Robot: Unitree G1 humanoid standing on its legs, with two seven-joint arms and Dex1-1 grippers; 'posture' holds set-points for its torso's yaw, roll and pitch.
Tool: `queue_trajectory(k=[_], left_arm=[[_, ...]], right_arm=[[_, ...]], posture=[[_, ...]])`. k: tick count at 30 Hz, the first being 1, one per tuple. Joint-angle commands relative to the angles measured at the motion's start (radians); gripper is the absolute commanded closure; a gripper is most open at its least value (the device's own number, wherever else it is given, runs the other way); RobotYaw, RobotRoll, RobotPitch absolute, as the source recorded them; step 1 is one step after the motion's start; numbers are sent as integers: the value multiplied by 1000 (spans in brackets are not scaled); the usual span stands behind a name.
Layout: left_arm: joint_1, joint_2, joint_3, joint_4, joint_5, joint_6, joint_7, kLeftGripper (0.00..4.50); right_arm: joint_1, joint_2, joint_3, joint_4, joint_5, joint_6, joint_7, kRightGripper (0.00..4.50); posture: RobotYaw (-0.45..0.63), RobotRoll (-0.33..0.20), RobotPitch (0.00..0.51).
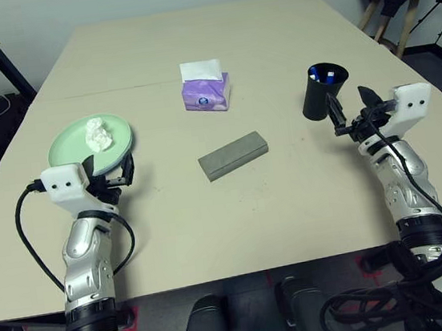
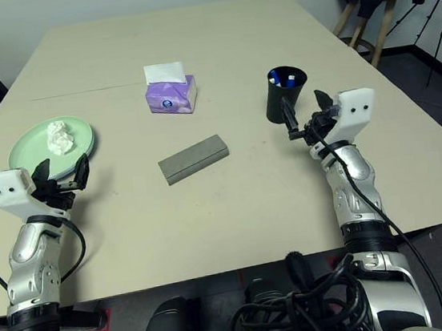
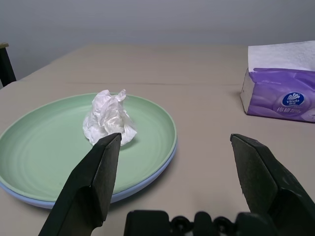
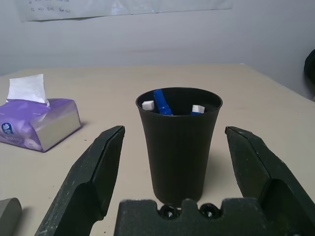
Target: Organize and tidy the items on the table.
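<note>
Your left fingers point(image 1: 111, 172) stand wide beside the pale green round plate point(image 1: 73, 143) holding the crumpled white tissue wad point(image 1: 98, 134); your right fingers point(image 1: 352, 109) gape empty before the black cup point(image 1: 323, 91) on the beige tabletop point(image 1: 289, 197).

Matt black cup point(image 4: 178, 147), seemingly plastic; crumpled paper tissue point(image 3: 109, 119).

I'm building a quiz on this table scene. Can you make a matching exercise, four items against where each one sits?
Items:
1. crumpled tissue
2. blue pens
3. grey case
4. purple tissue box

Places:
A. inside the black cup
B. flat at the table's middle
C. on the green plate
D. beyond the case, farther from the robot

Pairs: 1-C, 2-A, 3-B, 4-D
</note>
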Motion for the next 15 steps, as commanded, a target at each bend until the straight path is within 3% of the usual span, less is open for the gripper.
queue_trajectory(k=[1, 15], left_arm=[[9, 6, -1, 29, -3, -20, -9, 0], [18, 7, -10, 38, 3, -36, -15, 0]], right_arm=[[15, -1, -10, 3, 6, 6, -7, 39], [33, -4, 0, -20, 1, 49, -10, 39]], posture=[[64, 0, 76], [60, 0, 63]])
